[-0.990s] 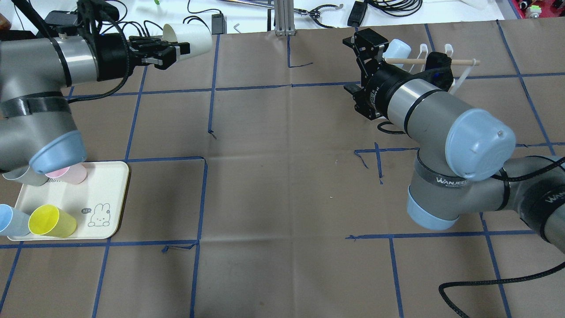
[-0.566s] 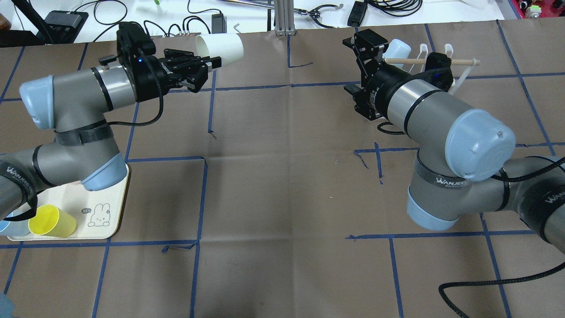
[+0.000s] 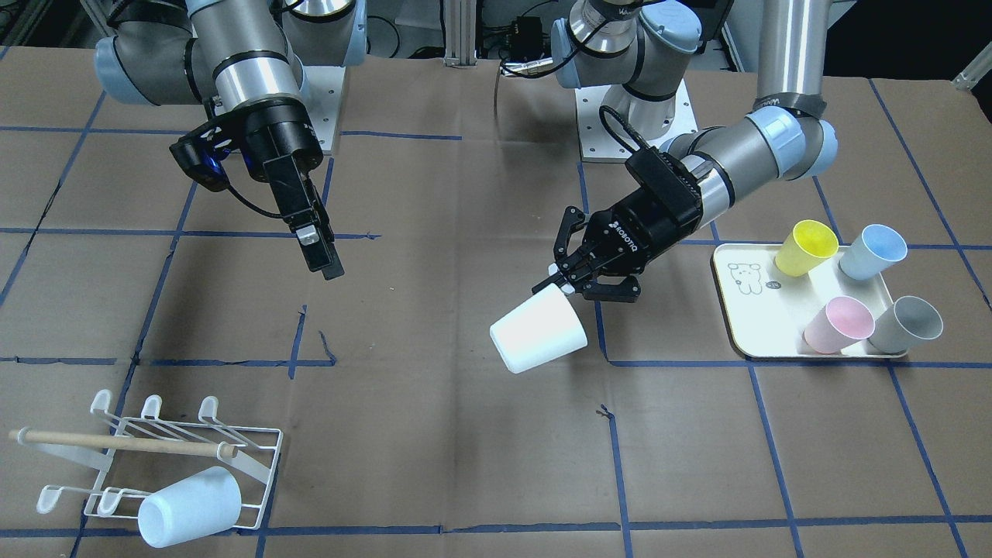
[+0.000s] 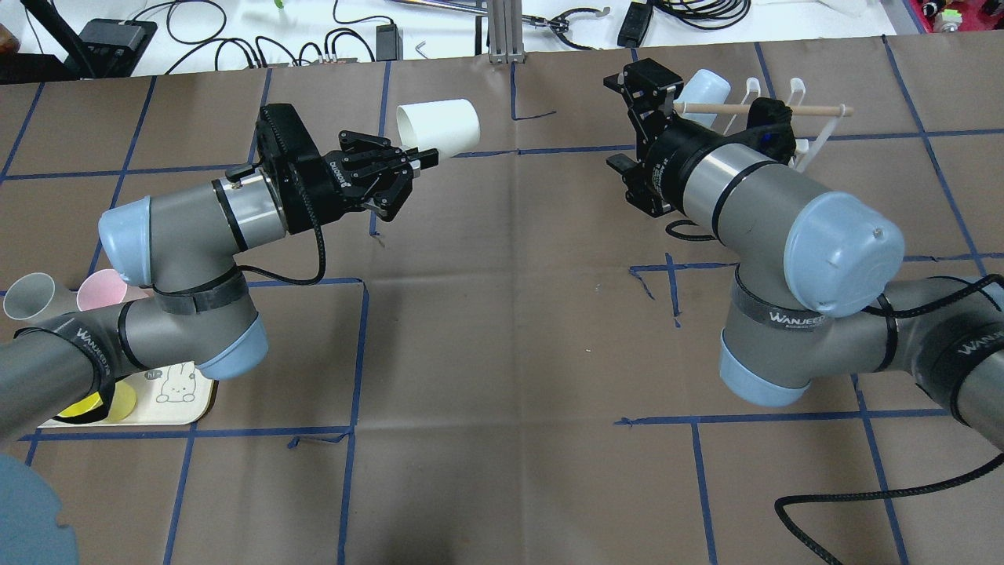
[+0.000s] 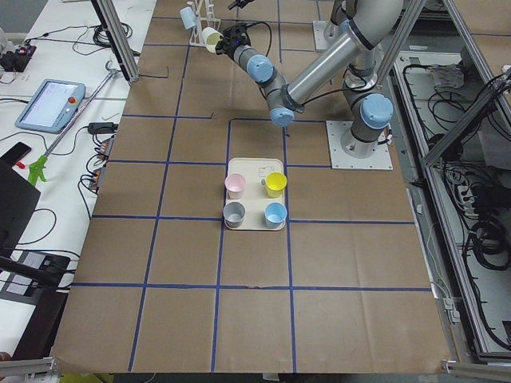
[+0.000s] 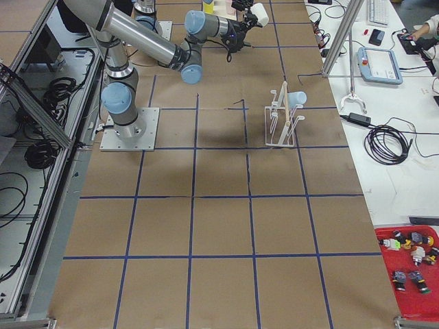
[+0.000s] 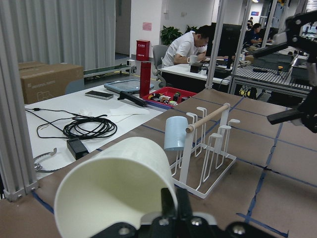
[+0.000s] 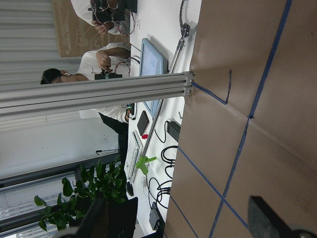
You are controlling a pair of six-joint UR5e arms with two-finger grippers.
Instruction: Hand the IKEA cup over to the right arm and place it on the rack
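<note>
The left gripper (image 4: 408,161), upper centre-left in the overhead view, was clamped on the rim of the white tapered plastic cup (image 4: 439,125), which lay sideways above the brown paper-covered table (image 4: 510,353). The right gripper (image 3: 322,260) hung with its jaws spread wide, well apart from that cup. The white wire rack with its wooden dowel (image 3: 116,443) stood at the front view's lower left, with a pale blue cup (image 3: 190,508) on it.

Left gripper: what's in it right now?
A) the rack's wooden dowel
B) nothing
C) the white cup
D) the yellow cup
C: the left gripper is shut on the rim of the white cup and holds it on its side in the air.
</note>
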